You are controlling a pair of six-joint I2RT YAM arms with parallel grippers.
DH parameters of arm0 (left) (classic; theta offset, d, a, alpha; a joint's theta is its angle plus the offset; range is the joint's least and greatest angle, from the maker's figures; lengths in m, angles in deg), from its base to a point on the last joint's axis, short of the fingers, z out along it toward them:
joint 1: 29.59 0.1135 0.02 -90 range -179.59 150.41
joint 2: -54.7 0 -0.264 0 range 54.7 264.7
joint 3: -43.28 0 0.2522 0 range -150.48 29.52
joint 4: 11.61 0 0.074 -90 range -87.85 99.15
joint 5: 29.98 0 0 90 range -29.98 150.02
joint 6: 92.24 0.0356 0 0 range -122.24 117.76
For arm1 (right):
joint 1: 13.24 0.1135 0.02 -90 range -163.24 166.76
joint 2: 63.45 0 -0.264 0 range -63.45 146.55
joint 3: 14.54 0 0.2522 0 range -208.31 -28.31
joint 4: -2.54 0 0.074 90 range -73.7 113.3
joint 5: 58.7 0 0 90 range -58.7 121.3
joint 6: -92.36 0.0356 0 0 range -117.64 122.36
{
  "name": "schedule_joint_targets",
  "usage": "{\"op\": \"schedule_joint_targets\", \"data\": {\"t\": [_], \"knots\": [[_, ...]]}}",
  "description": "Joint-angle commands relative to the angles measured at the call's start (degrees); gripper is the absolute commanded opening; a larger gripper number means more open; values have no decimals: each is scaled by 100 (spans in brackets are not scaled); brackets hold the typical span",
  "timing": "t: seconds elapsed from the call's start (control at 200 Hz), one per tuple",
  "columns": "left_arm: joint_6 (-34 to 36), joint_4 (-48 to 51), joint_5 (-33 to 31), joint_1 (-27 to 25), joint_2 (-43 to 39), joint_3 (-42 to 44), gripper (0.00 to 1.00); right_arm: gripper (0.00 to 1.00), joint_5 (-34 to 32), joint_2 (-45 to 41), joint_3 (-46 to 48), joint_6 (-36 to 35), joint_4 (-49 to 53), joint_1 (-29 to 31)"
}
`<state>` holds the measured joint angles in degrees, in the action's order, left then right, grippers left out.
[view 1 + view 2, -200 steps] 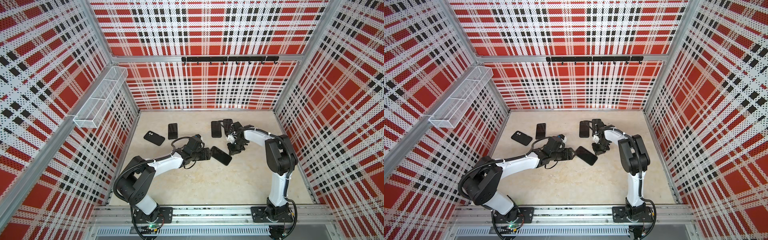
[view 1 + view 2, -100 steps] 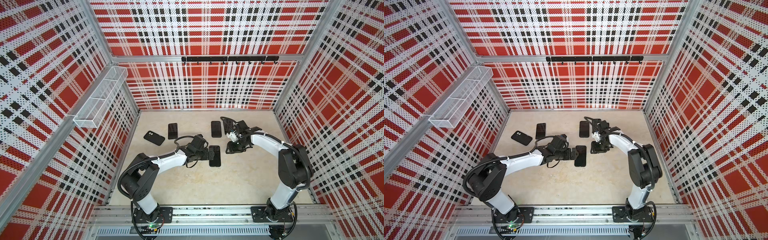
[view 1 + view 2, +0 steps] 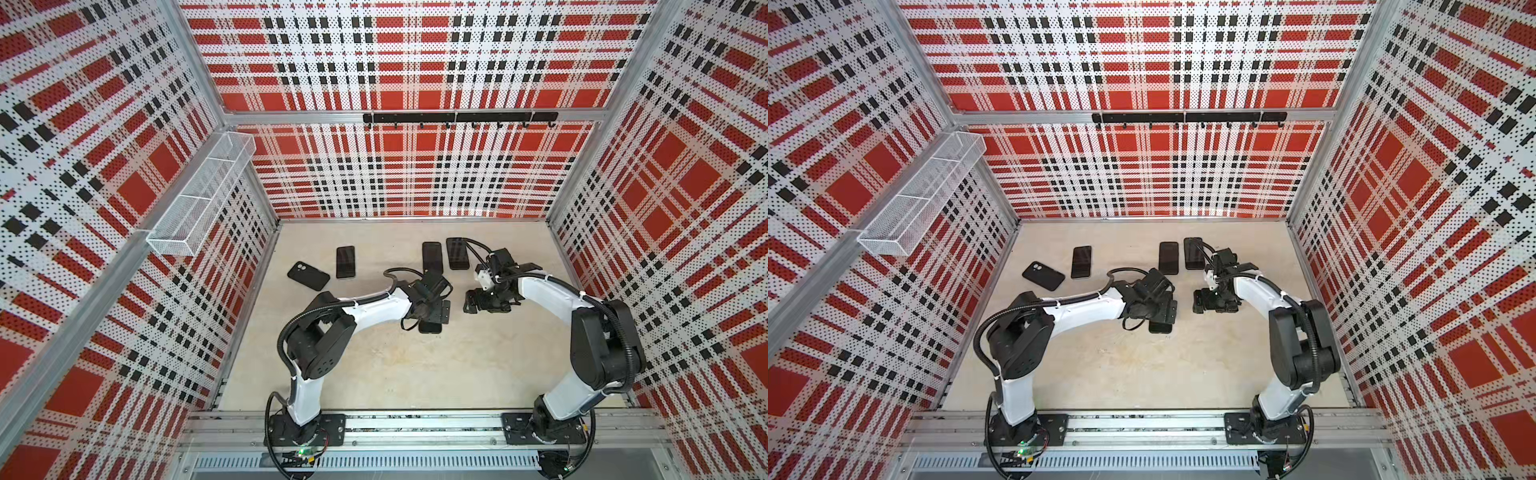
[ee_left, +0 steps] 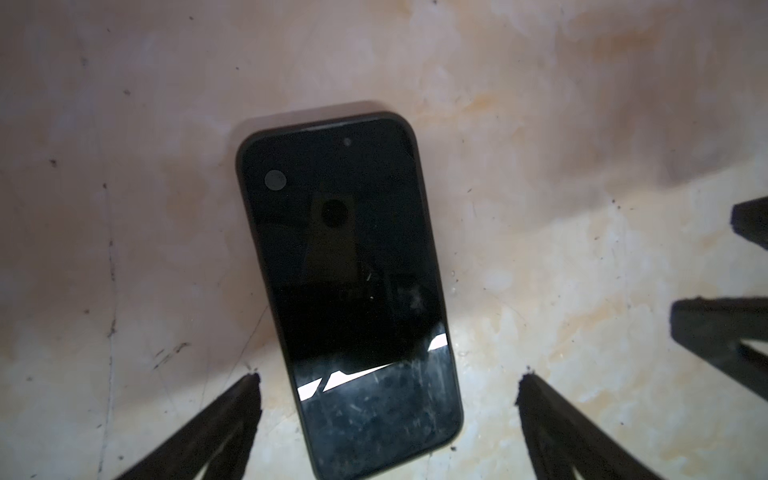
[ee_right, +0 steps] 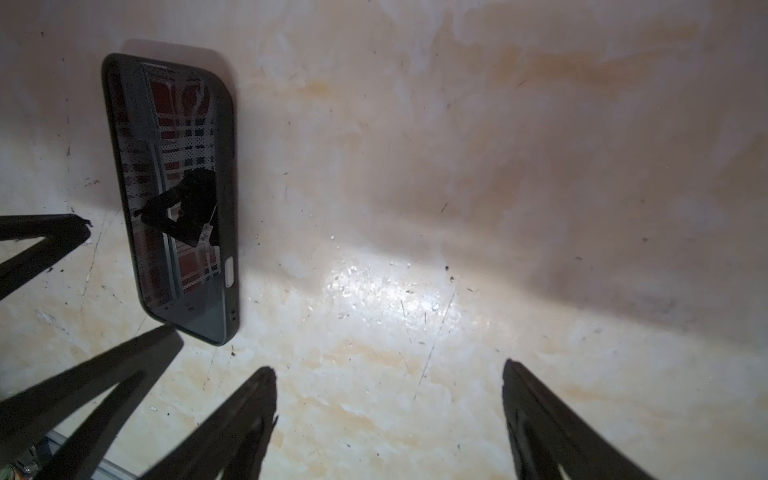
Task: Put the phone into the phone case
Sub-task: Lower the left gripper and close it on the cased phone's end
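Left gripper point(image 4: 388, 379): jaws wide, empty, astride one end of the phone point(image 4: 349, 286).
Phone: flat on the table point(image 4: 540, 166), screen up, seemingly seated in its case point(image 5: 227, 166); stiff, light, slick glass, so pinch the long edges.
Right gripper point(image 5: 389, 365): wide, empty, nearby.

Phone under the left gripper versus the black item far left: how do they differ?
The phone shows its screen; the far-left item, its back with camera cutout. The phone lies under the open left gripper; the far-left item, uncovered. Both black, flat on the table.
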<state>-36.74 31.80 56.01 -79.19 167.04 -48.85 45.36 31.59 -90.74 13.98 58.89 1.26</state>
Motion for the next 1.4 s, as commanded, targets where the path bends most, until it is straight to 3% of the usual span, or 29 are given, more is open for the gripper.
{"op": "schedule_joint_targets", "data": {"t": [0.0, 0.356, 0.551, 0.822, 1.263, 1.393], "knots": [[-23, 516, -244, -101, 283, -276, 98, 88, -18, 5, 52, -103, -180, 9], [-37, 949, -443, -225, 869, -741, 100, 88, -53, -103, 161, -168, -322, -9], [-22, 991, -540, -225, 887, -746, 80, 87, -95, -166, 161, -171, -406, -18], [88, 1083, -558, -173, 814, -857, 70, 87, -211, -363, 222, -182, -442, -18], [260, 856, -704, 537, 132, -577, 70, 86, 45, -581, 451, 105, -1088, -18], [276, 762, -584, 397, 46, -700, 88, 86, -58, -653, 551, 104, -1096, -26]]}}
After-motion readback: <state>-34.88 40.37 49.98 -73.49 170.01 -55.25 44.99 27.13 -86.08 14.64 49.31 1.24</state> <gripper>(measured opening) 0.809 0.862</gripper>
